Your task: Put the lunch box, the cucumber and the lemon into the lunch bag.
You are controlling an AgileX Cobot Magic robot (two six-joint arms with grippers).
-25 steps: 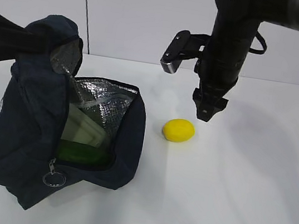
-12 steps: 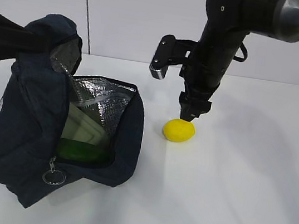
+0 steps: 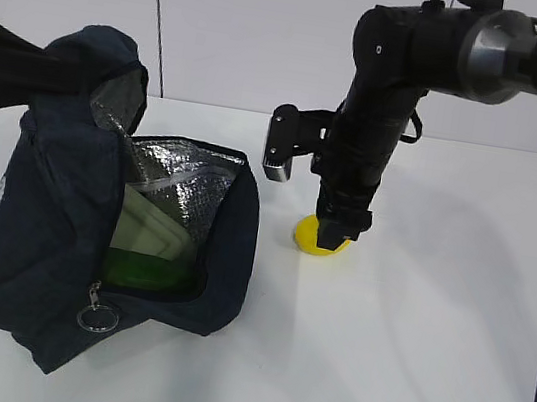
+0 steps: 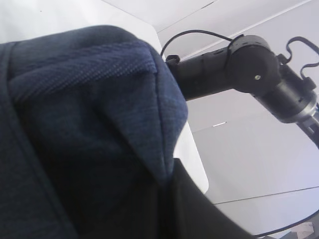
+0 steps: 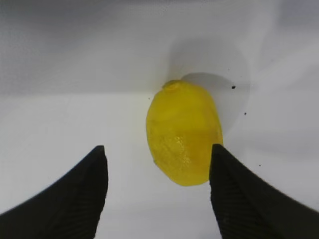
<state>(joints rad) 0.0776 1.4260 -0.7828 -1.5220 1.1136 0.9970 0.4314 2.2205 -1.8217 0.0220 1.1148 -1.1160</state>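
Observation:
The navy lunch bag (image 3: 52, 229) stands at the left with its foil-lined mouth open toward the middle. Inside it show the lunch box (image 3: 148, 229) with its pale green lid and, below that, the cucumber (image 3: 142, 271). My left gripper (image 3: 64, 78) is shut on the bag's raised top flap (image 4: 89, 124), holding it up. The lemon (image 3: 311, 240) lies on the table right of the bag. My right gripper (image 5: 157, 164) is down over the lemon (image 5: 184, 132), open, one finger on each side. The lemon sits close against the right finger (image 5: 249, 199), and the left finger (image 5: 79, 194) stands apart.
The white table (image 3: 426, 366) stretches to the right and front of the lemon. A ring zipper pull (image 3: 97, 319) hangs at the bag's front. The right arm (image 4: 234, 64) reaches in from the upper right. A white wall stands behind.
My right gripper has come down and to the left, from above the lemon to astride it. Its jaws stayed open. The left gripper and the bag have not moved.

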